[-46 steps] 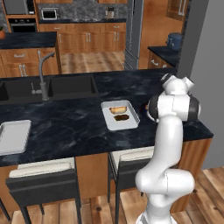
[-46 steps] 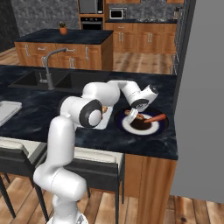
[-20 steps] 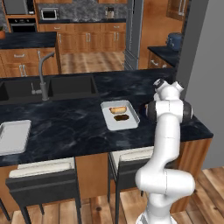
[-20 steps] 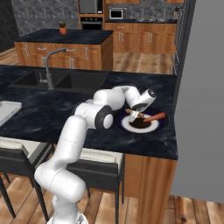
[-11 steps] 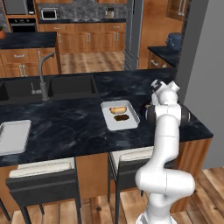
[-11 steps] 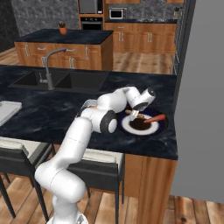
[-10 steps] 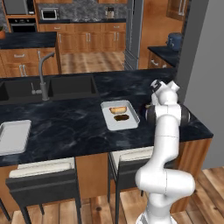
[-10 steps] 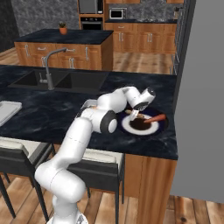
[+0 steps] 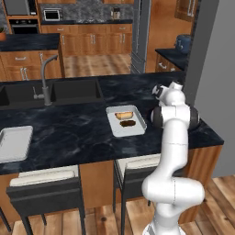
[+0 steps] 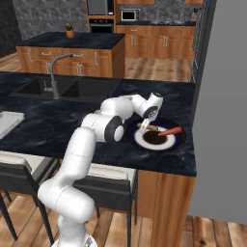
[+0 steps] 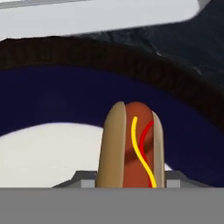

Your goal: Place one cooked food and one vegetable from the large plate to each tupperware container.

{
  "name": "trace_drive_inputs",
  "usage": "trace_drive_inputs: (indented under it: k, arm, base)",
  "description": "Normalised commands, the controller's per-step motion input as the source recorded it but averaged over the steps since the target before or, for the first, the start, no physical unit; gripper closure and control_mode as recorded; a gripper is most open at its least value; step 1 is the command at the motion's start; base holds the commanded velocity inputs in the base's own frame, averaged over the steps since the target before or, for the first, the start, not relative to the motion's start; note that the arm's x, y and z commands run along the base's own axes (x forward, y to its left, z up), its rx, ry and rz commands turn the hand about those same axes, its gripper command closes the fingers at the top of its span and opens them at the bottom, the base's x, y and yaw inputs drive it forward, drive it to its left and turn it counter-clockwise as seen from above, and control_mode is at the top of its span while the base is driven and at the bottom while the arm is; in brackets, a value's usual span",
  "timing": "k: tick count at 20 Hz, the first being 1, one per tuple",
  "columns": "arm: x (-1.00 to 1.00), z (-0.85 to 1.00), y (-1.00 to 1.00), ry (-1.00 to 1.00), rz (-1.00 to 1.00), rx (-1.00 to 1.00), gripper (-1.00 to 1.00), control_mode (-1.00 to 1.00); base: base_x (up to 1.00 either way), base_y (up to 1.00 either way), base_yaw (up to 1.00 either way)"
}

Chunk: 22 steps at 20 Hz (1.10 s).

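Pick step for cooked food: gripper (image 10: 144, 126) jaws closing round the hot dog (image 11: 131, 144) on the large plate (image 10: 177, 140), firm clamp unconfirmed; next, lift and carry left to a tupperware container (image 9: 125, 122).

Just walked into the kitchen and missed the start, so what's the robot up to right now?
The white robot arm reaches over the round dark plate on the black marble counter, its jaws around a hot dog with yellow and red stripes. An orange carrot lies on the plate too. One light-grey rectangular tray nearby already holds two foods.
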Motion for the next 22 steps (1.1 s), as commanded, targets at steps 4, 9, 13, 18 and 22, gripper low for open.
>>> trace_drive_inputs:
  k: [4,9,13,18,22]
  arm:
    - [-0.46,0.66,0.00,-0.05,-0.05,0.01,1.00,-1.00]
    - [-0.88,0.34,0.07,-0.06,-0.07,0.00,1.00,-1.00]
    - [-1.00,0.21,0.27,-0.16,-0.10,0.03,1.00,-1.00]
    - [-0.68,0.81,0.27,-0.26,-0.08,0.00,1.00,-1.00]
    - [-0.37,0.65,0.40,-0.22,-0.03,0.00,1.00,-1.00]
  base:
    - [0.00,0.00,0.00]
    - [0.00,0.00,0.00]
    - [0.00,0.00,0.00]
    - [0.00,0.00,0.00]
    - [0.00,0.00,0.00]
